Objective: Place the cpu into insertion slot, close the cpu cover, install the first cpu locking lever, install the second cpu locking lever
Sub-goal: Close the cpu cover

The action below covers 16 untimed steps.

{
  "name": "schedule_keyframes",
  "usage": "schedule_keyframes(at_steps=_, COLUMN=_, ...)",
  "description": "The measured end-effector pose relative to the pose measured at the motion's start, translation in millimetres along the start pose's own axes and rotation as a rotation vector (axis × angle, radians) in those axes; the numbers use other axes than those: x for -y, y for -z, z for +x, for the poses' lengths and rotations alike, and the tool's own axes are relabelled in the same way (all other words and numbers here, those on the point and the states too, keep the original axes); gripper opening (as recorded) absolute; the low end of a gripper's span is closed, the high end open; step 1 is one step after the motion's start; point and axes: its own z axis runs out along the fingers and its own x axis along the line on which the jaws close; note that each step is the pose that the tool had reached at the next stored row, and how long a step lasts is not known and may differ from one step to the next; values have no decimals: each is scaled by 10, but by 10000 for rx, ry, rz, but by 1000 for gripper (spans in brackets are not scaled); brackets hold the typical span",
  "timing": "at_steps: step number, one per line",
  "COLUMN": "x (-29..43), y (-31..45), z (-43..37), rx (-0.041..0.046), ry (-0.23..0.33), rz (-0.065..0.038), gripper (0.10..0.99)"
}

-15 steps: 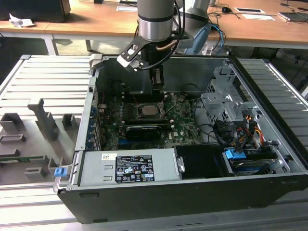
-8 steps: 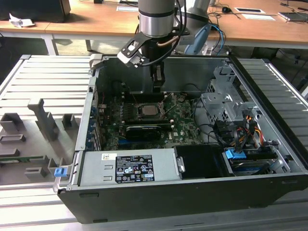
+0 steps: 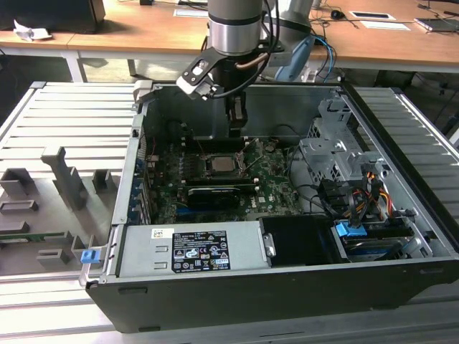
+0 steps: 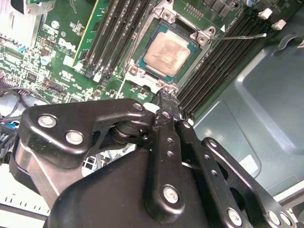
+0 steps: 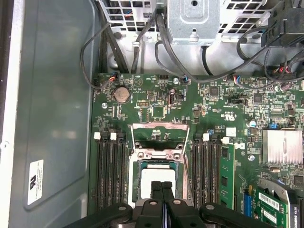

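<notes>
Black gripper, fingertips pinched empty, above dark metal-rimmed insertion slot; pale square cpu seated inside; grey frame cpu cover raised.

Silver-grey arm, black gripper linkages studded with round silver screws.

- Covering part of the small pale silvery-beige square cpu with the black metal-fingered gripper in the first wrist view.
- Burying one side of the dark square metal-rimmed insertion slot under its linkage.
</notes>
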Motion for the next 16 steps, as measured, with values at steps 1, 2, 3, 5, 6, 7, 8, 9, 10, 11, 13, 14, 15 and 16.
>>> schedule_keyframes(at_steps=1, x=-3, y=0, z=0, rx=0, ry=0, rz=0, gripper=106)
schedule_keyframes(at_steps=2, x=-5, y=1, z=0, rx=0, ry=1, rz=0, gripper=106)
schedule_keyframes(at_steps=3, x=-10, y=1, z=0, rx=0, ry=0, rz=0, gripper=106)
schedule_keyframes(at_steps=5, x=-17, y=2, z=0, rx=-1, ry=0, rz=0, gripper=106)
schedule_keyframes(at_steps=6, x=-19, y=2, z=0, rx=-1, ry=0, rz=0, gripper=106)
schedule_keyframes(at_steps=7, x=-25, y=4, z=0, rx=0, ry=0, rz=0, gripper=106)
schedule_keyframes(at_steps=8, x=-26, y=8, z=-1, rx=2, ry=-1, rz=2, gripper=106)
schedule_keyframes(at_steps=9, x=-27, y=13, z=0, rx=3, ry=-2, rz=2, gripper=106)
schedule_keyframes(at_steps=10, x=-30, y=36, z=1, rx=0, ry=0, rz=0, gripper=106)
schedule_keyframes(at_steps=11, x=-33, y=60, z=2, rx=1, ry=0, rz=1, gripper=106)
schedule_keyframes(at_steps=13, x=-40, y=63, z=2, rx=-3, ry=2, rz=-1, gripper=106)
schedule_keyframes(at_steps=14, x=-46, y=64, z=2, rx=-1, ry=0, rz=-1, gripper=106)
schedule_keyframes(at_steps=15, x=-55, y=63, z=2, rx=0, ry=0, rz=0, gripper=106)
schedule_keyframes(at_steps=16, x=-69, y=62, z=1, rx=-1, ry=0, rz=0, gripper=106)
